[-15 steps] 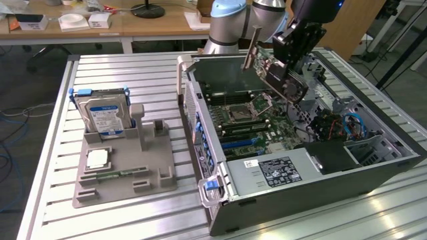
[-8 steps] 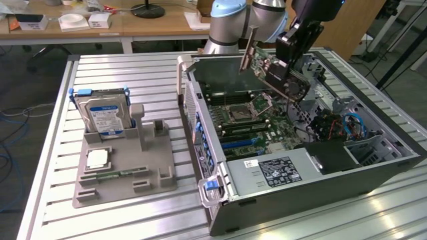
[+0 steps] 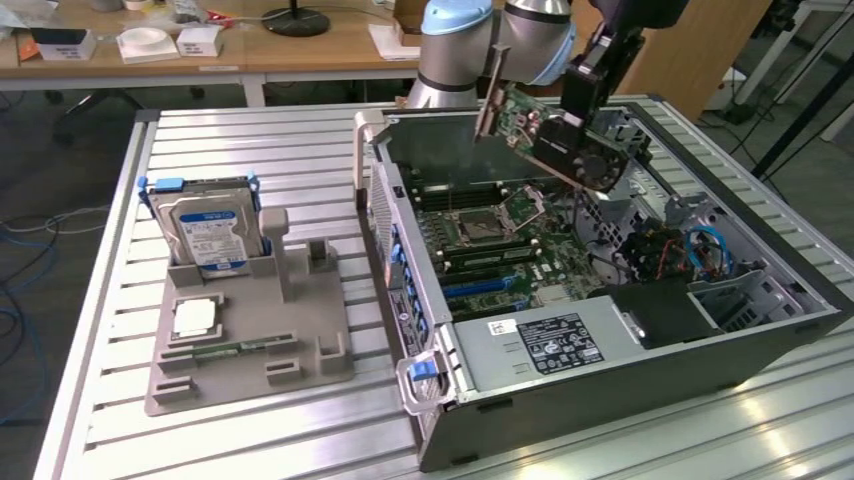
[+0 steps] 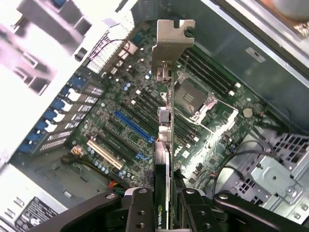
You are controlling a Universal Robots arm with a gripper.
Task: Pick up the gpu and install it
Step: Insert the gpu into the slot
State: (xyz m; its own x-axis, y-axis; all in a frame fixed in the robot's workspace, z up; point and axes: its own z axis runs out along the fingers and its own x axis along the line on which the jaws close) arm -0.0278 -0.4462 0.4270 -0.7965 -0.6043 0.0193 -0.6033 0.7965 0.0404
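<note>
**A:** What is seen on the worktop (image 3: 267, 140) toward the exterior view's left?

**B:** A grey holder (image 3: 300, 345) is laid near that edge. A hard drive (image 3: 207, 235) with a blue label is stood upright at the holder's far corner. A narrow memory stick (image 3: 240, 348) is laid flat nearer its front edge.

**A:** And further toward the right?

**B:** An open computer case (image 3: 641, 390) is set just beside the holder, with the motherboard (image 3: 534, 250) exposed.

**A:** Where is the gpu found?

**B:** The gpu (image 3: 594, 160) is held in the air over the case's far edge. It is tilted, with its silvery bracket raised toward the exterior view's left. It is not yet seated in any slot and is seen apart from the board.

**A:** How is the gripper set?

**B:** The gripper (image 3: 581, 118) is clamped on the card at the end away from the bracket. In the wrist view the fingers (image 4: 140, 210) are pressed against both faces of the gpu (image 4: 165, 125). The card is seen edge-on above the motherboard (image 4: 222, 125), between the blue slot (image 4: 133, 126) and the processor socket (image 4: 193, 99).
</note>
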